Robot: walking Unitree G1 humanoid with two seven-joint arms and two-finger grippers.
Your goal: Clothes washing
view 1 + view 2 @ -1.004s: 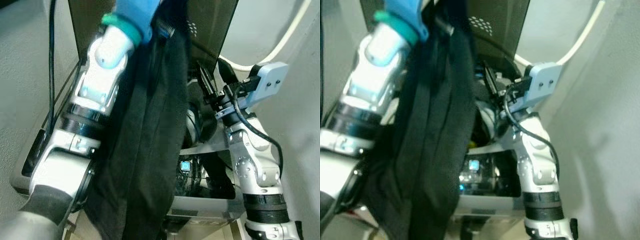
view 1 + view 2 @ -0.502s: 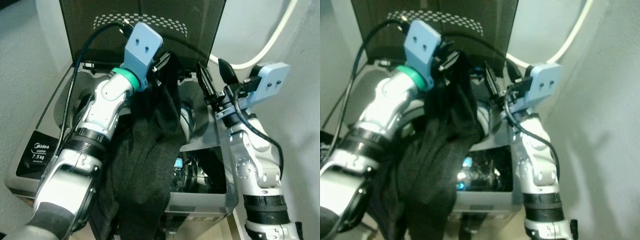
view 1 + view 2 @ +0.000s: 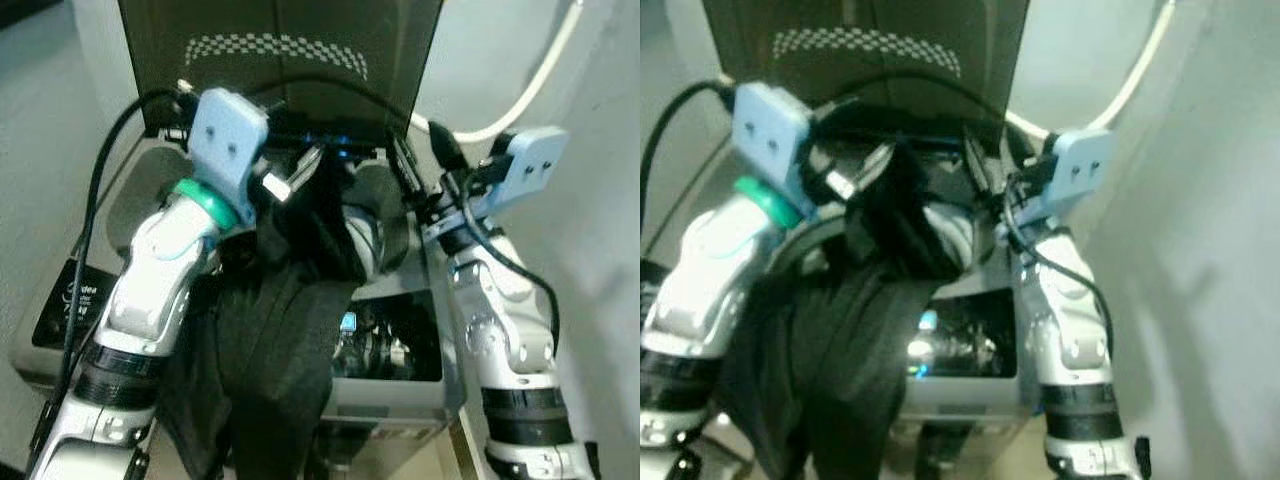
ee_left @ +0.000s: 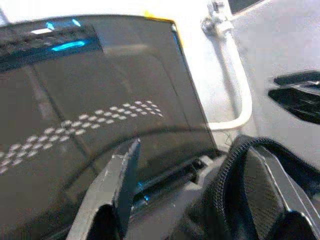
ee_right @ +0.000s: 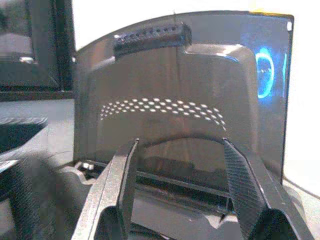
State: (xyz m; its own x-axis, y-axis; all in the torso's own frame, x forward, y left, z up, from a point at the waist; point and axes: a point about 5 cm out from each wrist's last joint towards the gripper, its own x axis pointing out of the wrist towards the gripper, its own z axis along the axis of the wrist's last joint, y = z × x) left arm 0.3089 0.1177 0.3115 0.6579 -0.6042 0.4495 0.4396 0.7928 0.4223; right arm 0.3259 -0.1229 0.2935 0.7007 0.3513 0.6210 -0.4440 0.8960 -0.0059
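A black garment hangs from my left gripper and trails down over the front of the top-load washing machine. In the left wrist view the left gripper is open, with the cloth draped over one finger. It sits above the drum opening, close to the raised dark lid. My right gripper hovers at the machine's right rear. It is open with nothing between its fingers and faces the lid.
A white hose curves along the wall behind the machine on the right. Pale walls close in on both sides. The machine's control label is at the left front. A small blue light glows on the front control panel.
My left arm has moved almost straight down, carrying the black garment from in front of the camera to above the washer opening. The right arm has hardly moved.
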